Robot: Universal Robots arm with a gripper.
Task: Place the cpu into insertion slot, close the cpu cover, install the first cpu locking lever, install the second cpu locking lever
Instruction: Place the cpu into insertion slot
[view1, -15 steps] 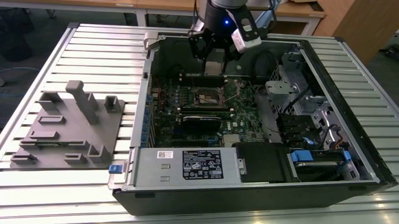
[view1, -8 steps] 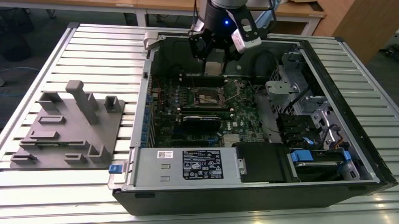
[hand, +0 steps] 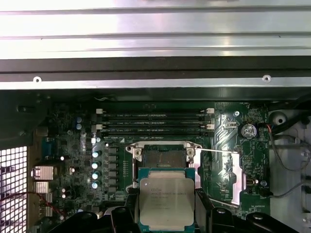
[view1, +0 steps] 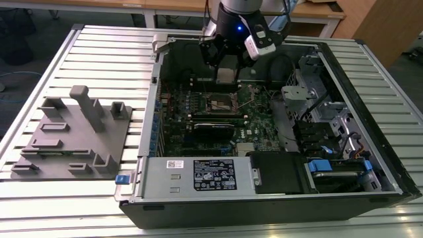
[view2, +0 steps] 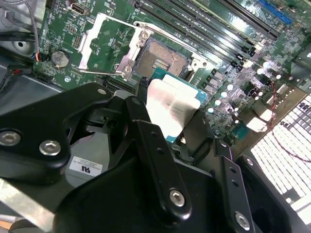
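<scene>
Above the insertion slot [hand: 164, 158], the gripper [hand: 166, 211] clamps the cpu [hand: 166, 199] by two opposite edges.

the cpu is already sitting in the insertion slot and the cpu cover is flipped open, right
Not quite. The cpu is not in the insertion slot: the claw holds it by its edges, clear of the empty socket, as the first wrist view shows. The cpu cover is flipped open, as you say.
</scene>
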